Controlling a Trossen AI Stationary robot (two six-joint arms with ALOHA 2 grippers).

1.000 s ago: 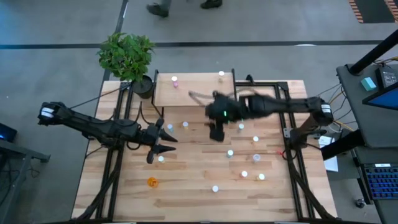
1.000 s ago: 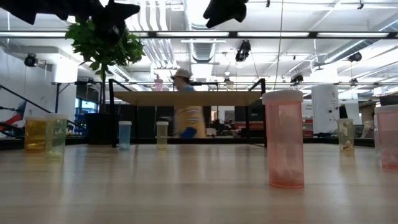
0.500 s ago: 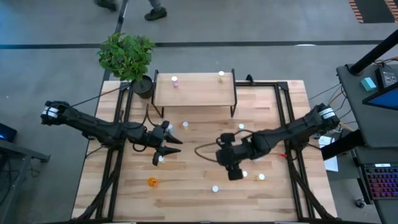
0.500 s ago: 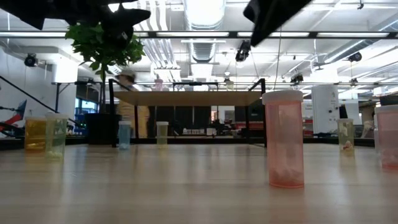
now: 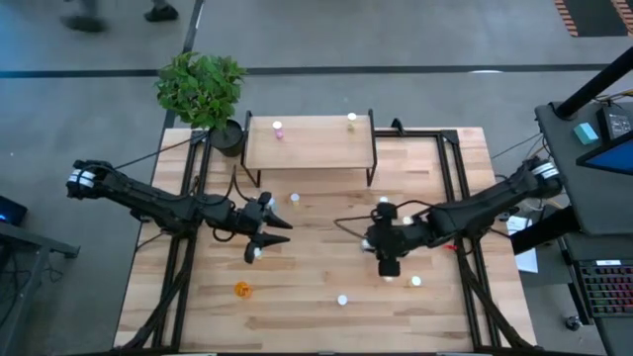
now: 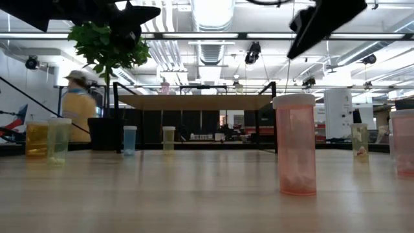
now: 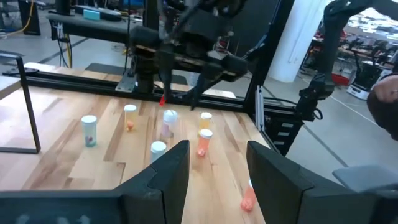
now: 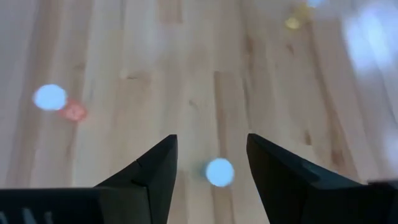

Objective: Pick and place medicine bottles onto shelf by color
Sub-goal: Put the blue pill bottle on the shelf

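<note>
Our left arm reaches in from nine o'clock, its gripper (image 5: 259, 240) pointing toward four o'clock, fingers (image 7: 166, 180) apart and empty. Our right arm comes from three o'clock; its gripper (image 5: 388, 263) aims downward, fingers (image 8: 151, 177) apart, holding nothing.

Pink bottle (image 6: 295, 144), orange bottle (image 5: 241, 289), light wood shelf (image 5: 309, 143), green plant (image 5: 201, 87)

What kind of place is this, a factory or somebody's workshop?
Most likely a robotics lab or test hall. Two dark robot arms work over a wooden table strewn with medicine bottles; the low view shows exposed ceiling ducts and strip lights, and the left wrist view shows other equipment stands.
</note>
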